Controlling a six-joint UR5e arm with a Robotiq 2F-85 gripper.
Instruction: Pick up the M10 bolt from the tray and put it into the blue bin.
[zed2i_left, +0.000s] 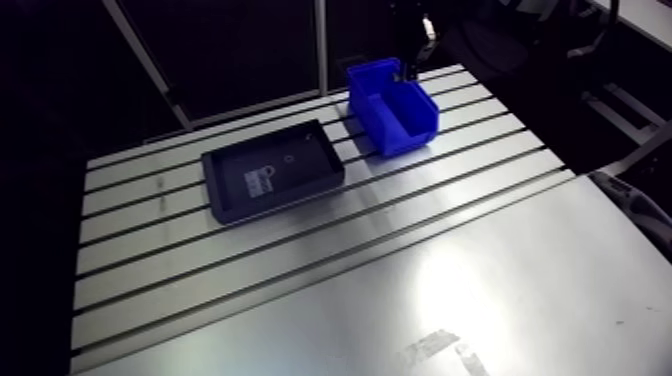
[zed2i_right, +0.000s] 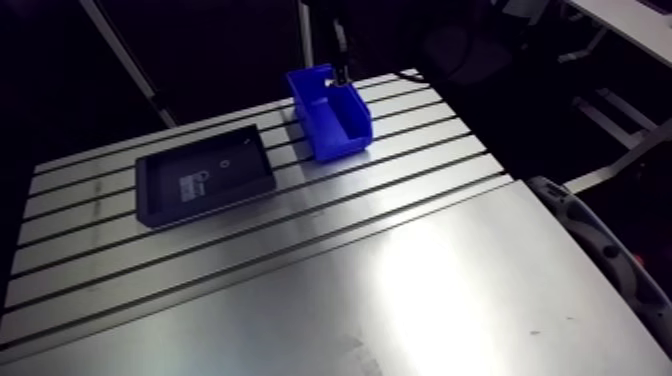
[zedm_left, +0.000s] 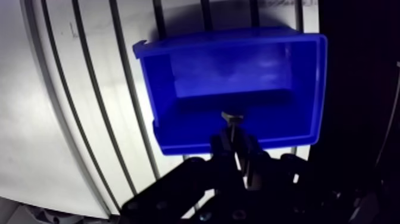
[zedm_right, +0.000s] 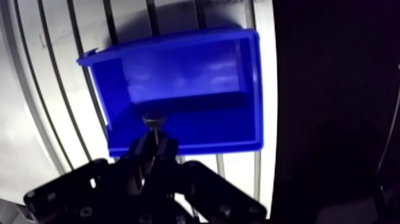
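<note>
The end effector (zedm_left: 236, 143) clamps the M10 bolt (zedm_left: 231, 119) above the blue bin (zedm_left: 238, 65) (the black tray (zed2i_left: 312, 172) lies nearby).

M10 bolt (zedm_left: 231, 121) gripped between the fingers of the gripper (zedm_left: 235, 139), head pointing down over the open blue bin (zedm_left: 306, 89), shallow black tray (zed2i_left: 310, 175) lying flat near the bin

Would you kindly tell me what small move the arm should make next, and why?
Probably open the fingers: the M10 bolt is clamped between them, and its head appears to hang over the open inside of the blue bin, so releasing should drop it in.
</note>
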